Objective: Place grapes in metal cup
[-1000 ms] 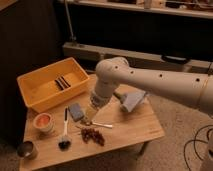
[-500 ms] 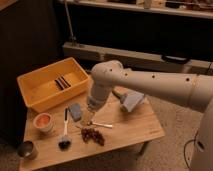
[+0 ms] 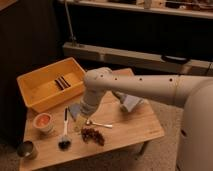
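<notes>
The setting is a dim room with a dark wall and a long pale ledge behind a light wooden surface (image 3: 135, 127).

1. Arm. The white robot arm (image 3: 145, 87) reaches in from the right and bends down over the middle of the surface. Over the last second its elbow and wrist have shifted left and lower.
2. Yellow rectangular plastic bin (image 3: 42, 90). It stands at the rear left and holds a few dark, slim items.
3. Grey-blue folded cloth (image 3: 131, 102). It lies behind the arm, right of centre.
4. Orange-pink round bowl (image 3: 42, 121). It stands at the left, in front of the bin.
5. Small dark grey metal cup (image 3: 26, 149). It stands upright at the front left corner, well apart from the fruit.
6. Black-headed brush with white handle (image 3: 65, 132). It lies between the bowl and the fruit.
7. Dark reddish-brown bunch of grapes (image 3: 93, 135). It rests on the surface near the front edge, just beside a silver spoon (image 3: 98, 124).
8. Gripper (image 3: 81, 121). It hangs just above and left of the grapes, spread wide and empty.

Assessment: the recent shift brings the gripper near the grapes, so the approach appears nearly complete. The grasp, and the carry past the brush to the metal cup, are not yet done.
</notes>
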You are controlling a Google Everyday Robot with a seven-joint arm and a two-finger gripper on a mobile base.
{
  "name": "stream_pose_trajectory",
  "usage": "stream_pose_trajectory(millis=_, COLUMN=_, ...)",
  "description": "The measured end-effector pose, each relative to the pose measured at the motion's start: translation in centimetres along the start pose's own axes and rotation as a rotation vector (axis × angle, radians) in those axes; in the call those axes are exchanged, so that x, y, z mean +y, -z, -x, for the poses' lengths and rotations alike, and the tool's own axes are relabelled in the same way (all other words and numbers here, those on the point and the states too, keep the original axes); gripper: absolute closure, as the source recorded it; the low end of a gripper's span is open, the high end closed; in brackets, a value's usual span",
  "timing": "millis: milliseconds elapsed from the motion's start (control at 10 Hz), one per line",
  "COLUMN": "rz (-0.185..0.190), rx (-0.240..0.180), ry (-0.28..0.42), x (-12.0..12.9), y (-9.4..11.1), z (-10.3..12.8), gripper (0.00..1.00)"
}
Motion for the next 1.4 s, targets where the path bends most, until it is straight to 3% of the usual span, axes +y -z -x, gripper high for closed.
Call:
stream_pose_trajectory(millis=500, rz=-0.008, rx=-0.009, ry=-0.01, x=0.0, y=-0.1, z=-0.1, gripper=0.34)
stream_pose_trajectory(millis=700, rz=-0.097, rx=-0.003, ry=-0.058, x=-0.4, y=-0.7, z=-1.9, gripper=0.34)
stream_pose_trajectory(millis=900, rz=-0.271, rx=0.034, ry=-0.115, x=-2.0, y=-1.1, z=-4.9, gripper=0.34)
stream_pose_trajectory(millis=1000, rz=-0.32, rx=0.051, ry=-0.122, x=-2.4, y=-1.3, z=-5.5, gripper=0.34)
stream_pose_trajectory(millis=1100, rz=-0.356, rx=0.075, ry=-0.119, x=-3.4, y=-1.9, z=-5.8, gripper=0.34)
stream_pose_trajectory(millis=1300, rz=-0.365, rx=0.095, ry=-0.079, x=-5.2, y=-2.3, z=-5.5, gripper=0.34)
stream_pose_trajectory(millis=1400, rz=-0.352, rx=0.1, ry=-0.05, x=-5.4, y=-2.4, z=-5.0, gripper=0.34)
